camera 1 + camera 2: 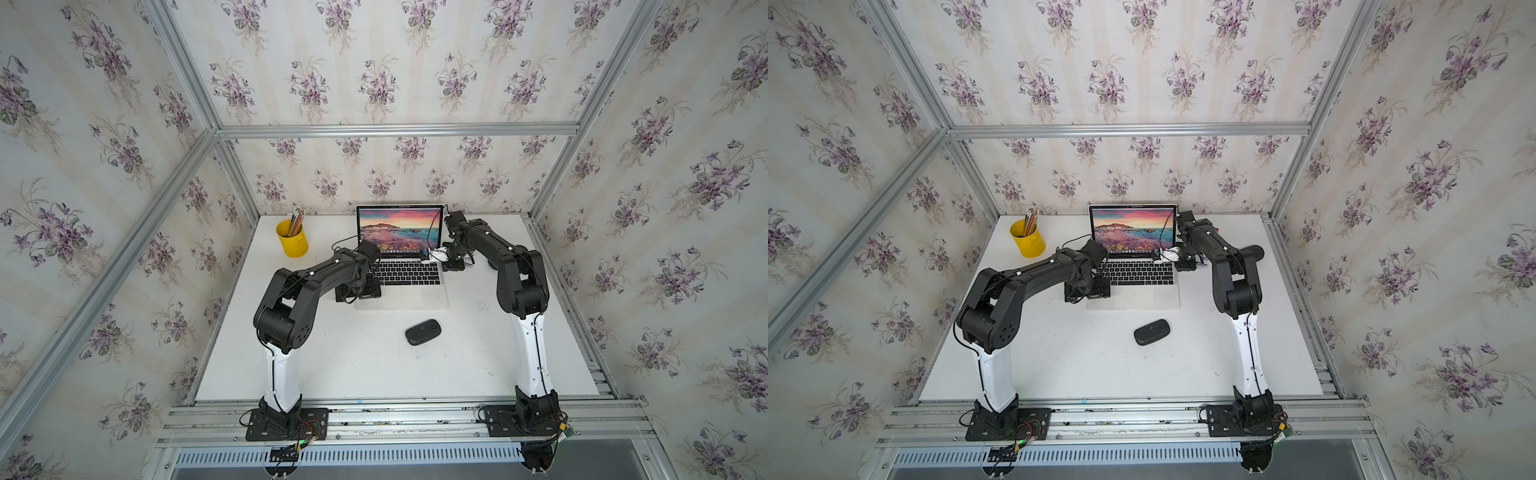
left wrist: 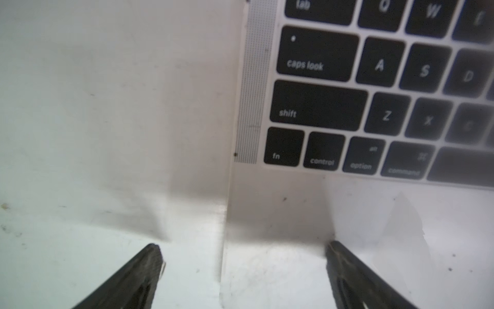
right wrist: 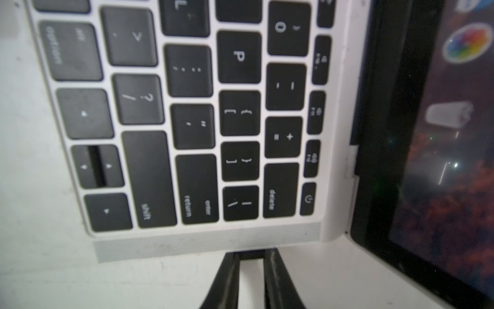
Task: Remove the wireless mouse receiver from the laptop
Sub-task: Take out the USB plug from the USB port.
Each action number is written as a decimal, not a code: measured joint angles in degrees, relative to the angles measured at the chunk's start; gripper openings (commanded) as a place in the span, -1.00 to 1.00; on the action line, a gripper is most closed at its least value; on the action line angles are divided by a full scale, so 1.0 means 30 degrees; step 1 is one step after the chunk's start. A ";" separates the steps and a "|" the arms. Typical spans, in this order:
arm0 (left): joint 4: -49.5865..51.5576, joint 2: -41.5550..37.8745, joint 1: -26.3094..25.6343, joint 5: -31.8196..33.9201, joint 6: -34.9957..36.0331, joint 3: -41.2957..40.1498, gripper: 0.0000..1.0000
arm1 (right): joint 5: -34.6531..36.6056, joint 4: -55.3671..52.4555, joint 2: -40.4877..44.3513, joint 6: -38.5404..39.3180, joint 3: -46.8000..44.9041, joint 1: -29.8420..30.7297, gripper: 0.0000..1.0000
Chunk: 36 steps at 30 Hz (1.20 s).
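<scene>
– Floral-papered walls box in a white table (image 1: pixel 353 365); where does the laptop (image 1: pixel 403 297) sit on it?
– Against the middle of the far edge, screen lit. A yellow pencil cup (image 1: pixel 292 241) stands toward the far left corner, and the mouse (image 1: pixel 423 331) lies well apart, toward the near edge.
– And the wireless mouse receiver (image 3: pixel 251 254)?
– Plugged into the laptop's right edge, toward its far corner, level with the delete key. Only a short black stub shows, and only in the right wrist view.
– Which arm has it?
– The right gripper (image 3: pixel 251 251). Its fingers reach in from the table's right side, in line with the plug, and press on the stub from both flanks. How firm the pinch is cannot be told.
– The left gripper (image 2: pixel 243 246)?
– Spread wide, straddling the laptop's left edge near its front corner, one finger over the palm rest and one over the table, holding nothing.
– So the pull?
– Probably straight out toward the table's right edge, along the plug's axis, without tilting.
</scene>
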State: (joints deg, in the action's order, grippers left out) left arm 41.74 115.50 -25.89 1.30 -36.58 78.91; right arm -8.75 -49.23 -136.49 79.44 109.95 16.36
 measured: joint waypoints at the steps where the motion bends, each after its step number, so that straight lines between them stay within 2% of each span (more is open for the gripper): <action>1: -0.0087 0.0000 0.0000 -0.0022 0.0000 -0.0036 0.98 | -0.0007 0.0000 0.0000 0.0007 0.0000 0.0000 -0.70; 11: -0.0816 0.0051 0.0015 -0.0277 -0.0138 -0.0124 0.98 | -0.0117 0.0073 -0.0007 0.0007 -0.0080 -0.0007 -1.00; 27: -0.2244 0.0044 0.0015 -0.0408 -0.0306 -0.0539 0.98 | 0.0066 0.0211 0.0102 -0.0058 -0.0255 -0.0029 -1.00; 36: -0.2346 0.0036 0.0007 -0.0408 -0.0328 -0.0576 0.98 | -0.0969 0.0277 0.0131 0.0007 -0.0372 -0.0823 -1.00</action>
State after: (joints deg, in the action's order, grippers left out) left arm 34.70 115.61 -25.87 0.08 -37.56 77.19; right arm -11.66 -48.40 -136.09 79.46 108.84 13.89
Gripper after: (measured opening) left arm 0.988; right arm 0.174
